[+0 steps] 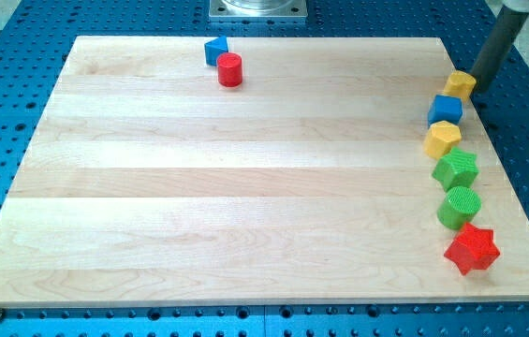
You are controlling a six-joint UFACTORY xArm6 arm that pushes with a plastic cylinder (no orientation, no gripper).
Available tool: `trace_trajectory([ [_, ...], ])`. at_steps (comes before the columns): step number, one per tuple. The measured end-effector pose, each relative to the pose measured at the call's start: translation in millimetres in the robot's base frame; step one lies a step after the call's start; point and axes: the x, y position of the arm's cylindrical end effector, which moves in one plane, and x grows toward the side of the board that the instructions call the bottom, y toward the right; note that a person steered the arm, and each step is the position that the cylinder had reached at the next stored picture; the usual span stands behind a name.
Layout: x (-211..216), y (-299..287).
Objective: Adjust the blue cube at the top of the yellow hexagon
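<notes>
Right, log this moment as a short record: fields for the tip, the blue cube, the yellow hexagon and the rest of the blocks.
tip: my tip is at the view's right, just right of the small yellow block, off the board's edge
blue cube: directly above the yellow hexagon, touching it
yellow hexagon: right edge of the board
column below: green star, green cylinder, red star
top left: blue block, red cylinder

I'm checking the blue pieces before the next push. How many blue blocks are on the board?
2. The blue cube sits on the view's right, directly above the yellow hexagon. Another blue block lies near the view's top, beside the red cylinder. None seems hidden.
</notes>
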Motion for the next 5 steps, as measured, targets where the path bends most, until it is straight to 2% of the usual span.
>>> trace_trajectory([
  [1,1,-6],
  [2,10,21],
  [3,51,17],
  [4,53,-22],
  [5,53,-23],
])
